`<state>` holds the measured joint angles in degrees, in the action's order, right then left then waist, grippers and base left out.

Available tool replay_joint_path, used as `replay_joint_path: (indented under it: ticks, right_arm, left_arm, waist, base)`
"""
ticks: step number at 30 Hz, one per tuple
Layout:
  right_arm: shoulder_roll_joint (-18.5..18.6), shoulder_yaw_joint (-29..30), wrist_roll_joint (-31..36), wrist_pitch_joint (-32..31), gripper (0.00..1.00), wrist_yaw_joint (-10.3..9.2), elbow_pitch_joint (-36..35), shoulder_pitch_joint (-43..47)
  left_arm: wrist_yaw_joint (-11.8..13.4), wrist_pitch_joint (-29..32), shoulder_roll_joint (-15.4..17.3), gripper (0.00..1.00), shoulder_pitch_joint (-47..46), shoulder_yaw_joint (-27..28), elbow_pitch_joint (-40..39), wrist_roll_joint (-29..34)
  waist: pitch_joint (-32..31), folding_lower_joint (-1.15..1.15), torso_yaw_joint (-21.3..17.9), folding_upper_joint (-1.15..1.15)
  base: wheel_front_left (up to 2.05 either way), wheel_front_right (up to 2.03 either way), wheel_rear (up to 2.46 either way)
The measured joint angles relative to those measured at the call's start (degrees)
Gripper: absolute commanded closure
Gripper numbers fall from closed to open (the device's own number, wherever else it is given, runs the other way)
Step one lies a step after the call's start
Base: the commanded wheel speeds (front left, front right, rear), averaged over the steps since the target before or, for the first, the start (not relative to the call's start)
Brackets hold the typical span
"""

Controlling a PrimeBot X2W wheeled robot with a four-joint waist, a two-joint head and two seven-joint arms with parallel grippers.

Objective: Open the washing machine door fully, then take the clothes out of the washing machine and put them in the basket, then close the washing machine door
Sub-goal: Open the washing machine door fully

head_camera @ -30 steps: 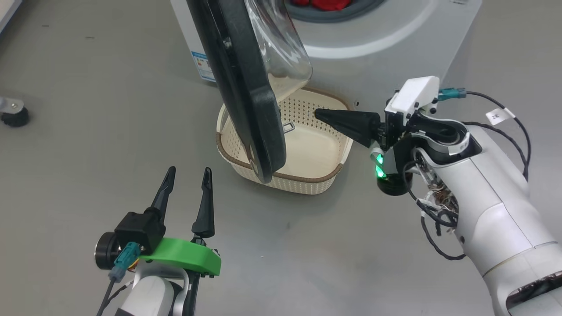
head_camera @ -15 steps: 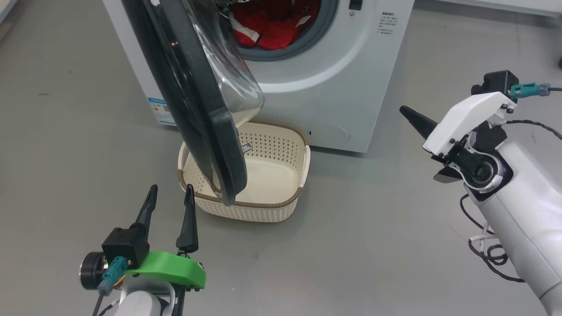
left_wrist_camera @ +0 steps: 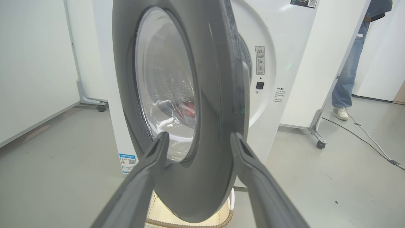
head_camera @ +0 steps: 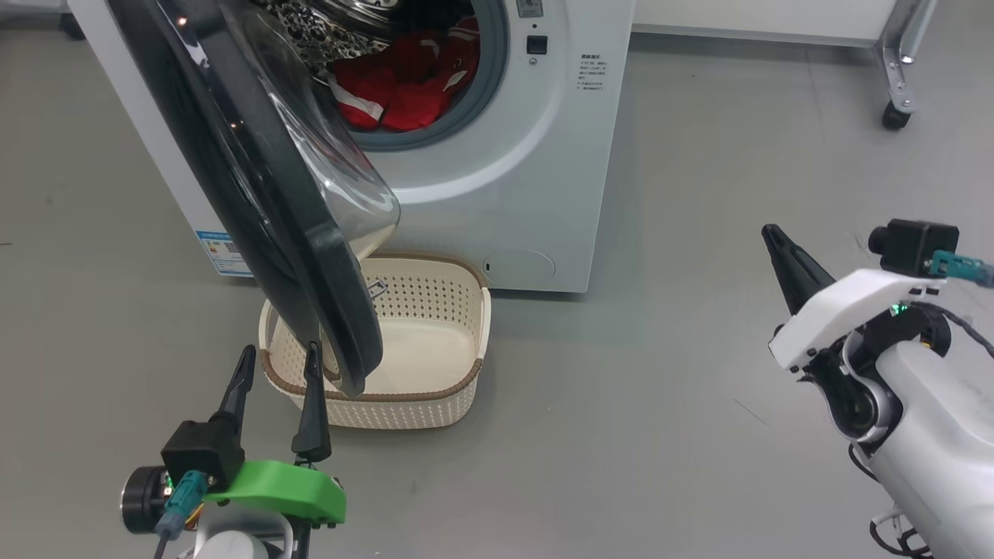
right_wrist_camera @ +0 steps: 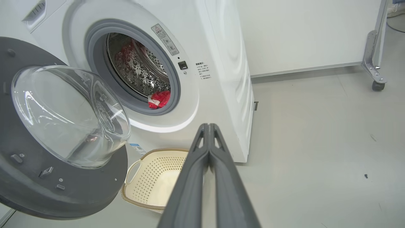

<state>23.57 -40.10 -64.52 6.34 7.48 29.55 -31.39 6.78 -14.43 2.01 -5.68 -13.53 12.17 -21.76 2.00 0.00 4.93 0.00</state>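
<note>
The washing machine [head_camera: 536,155] stands at the top of the head view with the washing machine door [head_camera: 256,194] swung out toward me, its glass bowl [right_wrist_camera: 69,114] bulging on the inner side. Red clothes [head_camera: 404,85] with white trim lie in the drum, as the right wrist view's clothes [right_wrist_camera: 159,98] also show. Under the door's lower rim sits the basket [head_camera: 458,388], with nothing in it. My left gripper [head_camera: 279,353] is open just before that rim, and the door's edge [left_wrist_camera: 221,95] lines up between its fingers. My right gripper [head_camera: 770,233] is shut, holding nothing, on the far right.
A metal frame on a castor [head_camera: 893,116] stands at the back right. A person's legs in jeans [left_wrist_camera: 348,79] are beyond the machine, with a cable [left_wrist_camera: 364,139] along the grey floor. White panels wall off the back.
The head camera has tilted up, bringing the drum and clothes into view. My shut right gripper has pulled away from the door and basket to the right. The left gripper stays open.
</note>
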Motion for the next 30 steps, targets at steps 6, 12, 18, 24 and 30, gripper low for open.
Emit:
replay_joint_path:
  ticks: [6,12,18,24,30]
  right_arm:
    - [0.18,0.60,1.77,7.00,1.00,0.00,-1.31,4.67]
    - [0.93,1.88,3.91,8.62,1.00,-1.13,-2.76,8.23]
    - [0.73,4.67,5.88,8.60,1.00,-2.85,-4.88,10.93]
    - [-1.08,13.69,9.15,8.53,0.00,-5.72,-9.06,13.17]
    - [-2.45,17.26,13.13,8.53,0.00,-6.62,-12.47,16.73]
  left_arm:
    - [0.00,0.00,0.00,0.00,0.12,1.59,-0.41,0.21]
    - [0.00,0.00,0.00,0.00,0.48,3.20,-1.10,0.77]
    - [0.00,0.00,0.00,0.00,1.05,4.70,-1.40,1.27]
    - [0.00,0.00,0.00,0.00,2.05,5.10,-1.48,1.40]
    - [0.00,0.00,0.00,0.00,2.17,4.77,-1.57,1.44]
  waist:
    - [0.00,0.00,-1.70,0.00]
    - [0.19,0.00,-3.16,0.00]
    - [0.38,0.00,-4.44,0.00]
    - [0.29,0.00,-5.55,0.00]
    - [0.54,0.00,-5.76,0.00]
  base:
    - [0.00,0.00,0.00]
    - [0.00,0.00,0.00]
    - [0.00,0.00,0.00]
    - [0.00,0.00,0.00]
    - [0.00,0.00,0.00]
